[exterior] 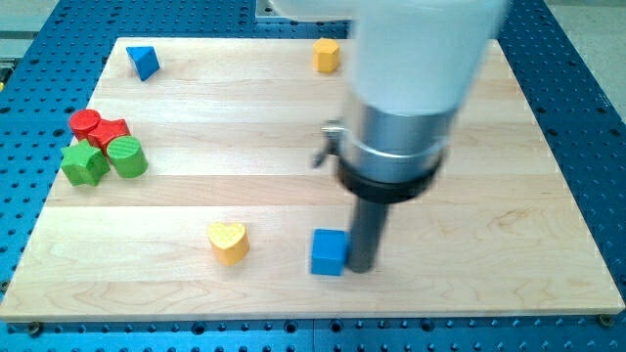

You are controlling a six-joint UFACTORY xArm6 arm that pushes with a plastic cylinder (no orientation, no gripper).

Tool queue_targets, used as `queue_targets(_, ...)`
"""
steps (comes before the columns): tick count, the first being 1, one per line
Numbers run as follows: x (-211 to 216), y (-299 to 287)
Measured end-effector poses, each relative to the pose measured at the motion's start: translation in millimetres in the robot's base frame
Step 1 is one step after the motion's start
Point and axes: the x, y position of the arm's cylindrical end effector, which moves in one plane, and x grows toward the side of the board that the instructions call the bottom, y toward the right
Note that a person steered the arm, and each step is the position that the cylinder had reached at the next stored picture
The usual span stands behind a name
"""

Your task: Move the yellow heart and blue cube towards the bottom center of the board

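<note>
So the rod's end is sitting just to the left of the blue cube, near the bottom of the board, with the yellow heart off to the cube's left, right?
Not quite. The camera view shows my tip just to the right of the blue cube, right against it, not to its left. The rest holds: both are near the bottom of the board, with the yellow heart off to the cube's left.

From my remote station I see a wooden board (pixel 196 117) lying on a blue perforated table (pixel 587 59). Near the board's top-left corner sits a blue triangular block (pixel 144 62). Along the top edge, toward the middle, is a yellow block (pixel 326 55) whose shape I cannot quite make out. At the view's left edge four blocks huddle together, touching: a red cylinder (pixel 85 123), a red star-like block (pixel 111 130) just to its right, a green star-like block (pixel 84 164) below, and a green cylinder (pixel 127 156) beside that one.
</note>
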Motion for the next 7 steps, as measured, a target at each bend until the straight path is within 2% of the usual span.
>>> queue_targets(1, 1, -50)
queue_targets(2, -25, -12)
queue_targets(3, -63, -62)
queue_targets(4, -56, -120)
queue_targets(5, -42, -145)
queue_targets(6, -30, -148)
queue_targets(7, -8, -99)
